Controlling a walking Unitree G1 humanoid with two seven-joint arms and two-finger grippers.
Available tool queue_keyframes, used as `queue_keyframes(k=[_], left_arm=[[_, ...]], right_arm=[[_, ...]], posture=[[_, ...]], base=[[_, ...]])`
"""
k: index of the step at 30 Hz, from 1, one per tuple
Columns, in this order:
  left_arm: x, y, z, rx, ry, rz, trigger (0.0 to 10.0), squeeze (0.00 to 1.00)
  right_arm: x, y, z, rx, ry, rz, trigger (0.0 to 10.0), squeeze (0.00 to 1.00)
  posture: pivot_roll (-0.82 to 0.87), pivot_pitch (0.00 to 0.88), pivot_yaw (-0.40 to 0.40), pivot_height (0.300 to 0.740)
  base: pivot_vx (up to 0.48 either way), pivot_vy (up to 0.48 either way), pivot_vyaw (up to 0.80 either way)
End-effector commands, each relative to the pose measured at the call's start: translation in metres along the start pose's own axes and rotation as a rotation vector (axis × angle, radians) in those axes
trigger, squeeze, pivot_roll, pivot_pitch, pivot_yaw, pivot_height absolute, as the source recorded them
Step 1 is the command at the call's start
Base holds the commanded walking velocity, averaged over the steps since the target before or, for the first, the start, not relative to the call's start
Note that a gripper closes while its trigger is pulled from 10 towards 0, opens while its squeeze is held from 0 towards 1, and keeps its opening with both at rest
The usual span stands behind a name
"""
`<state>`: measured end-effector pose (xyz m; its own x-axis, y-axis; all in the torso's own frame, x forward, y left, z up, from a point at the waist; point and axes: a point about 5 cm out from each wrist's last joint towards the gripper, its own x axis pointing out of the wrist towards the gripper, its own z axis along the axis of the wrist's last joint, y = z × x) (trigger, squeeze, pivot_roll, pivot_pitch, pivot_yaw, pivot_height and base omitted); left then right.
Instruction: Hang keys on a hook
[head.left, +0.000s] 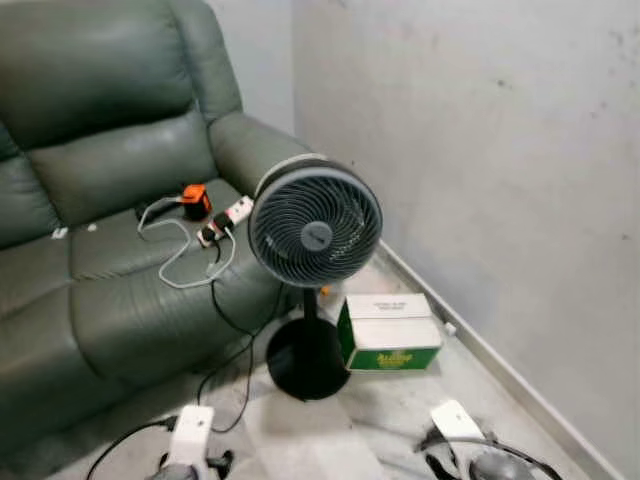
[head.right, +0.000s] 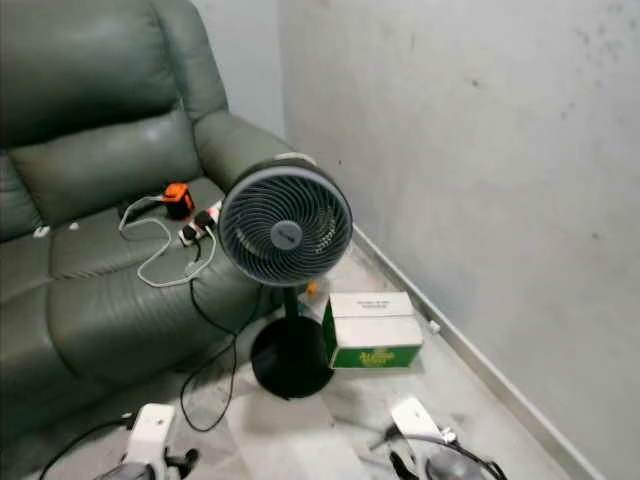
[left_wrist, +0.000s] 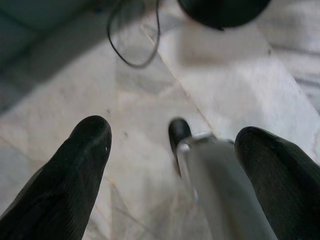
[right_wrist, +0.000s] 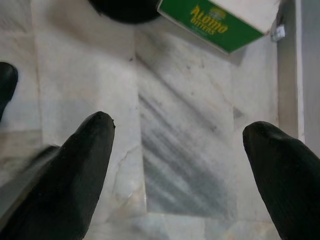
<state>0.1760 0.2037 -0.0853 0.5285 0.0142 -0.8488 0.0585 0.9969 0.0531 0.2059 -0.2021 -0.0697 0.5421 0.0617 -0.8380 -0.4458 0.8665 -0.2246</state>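
Both arms hang low over the marble floor at the bottom of the eye views, the left arm (head.left: 190, 440) and the right arm (head.left: 458, 425). In the left wrist view my left gripper (left_wrist: 175, 137) is open, its black fingers (left_wrist: 85, 150) spread wide above the floor, with a silver leg and black foot (left_wrist: 179, 132) of the robot below them. In the right wrist view my right gripper (right_wrist: 180, 127) is open too, with only bare floor tiles between its fingers (right_wrist: 90, 145).
A black standing fan (head.left: 315, 225) stands straight ahead on a round base (head.left: 305, 360). A green and white box (head.left: 390, 335) lies beside it by the wall. A green sofa (head.left: 110, 200) at the left holds a white cable, a power strip (head.left: 225, 218) and an orange device (head.left: 194, 198).
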Motion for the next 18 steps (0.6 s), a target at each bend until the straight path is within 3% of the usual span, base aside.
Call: queue_keyframes(k=[1, 18], left_arm=[[0.0014, -0.0067, 0.005, 0.001, -0.016, -0.016, 10.0, 0.0], [0.0015, -0.006, 0.0072, -0.018, -0.027, -0.016, 10.0, 0.0]], right_arm=[[-0.0027, -0.0041, -0.0122, -0.006, 0.041, -0.004, 10.0, 0.0], [-0.0022, -0.0043, -0.01, -0.007, 0.038, -0.004, 10.0, 0.0]], posture=[[0.01, 0.0, 0.003, 0.74], [0.01, 0.0, 0.006, 0.74]], base=[[0.0, -0.345, 0.0], [0.0, -0.016, 0.0]])
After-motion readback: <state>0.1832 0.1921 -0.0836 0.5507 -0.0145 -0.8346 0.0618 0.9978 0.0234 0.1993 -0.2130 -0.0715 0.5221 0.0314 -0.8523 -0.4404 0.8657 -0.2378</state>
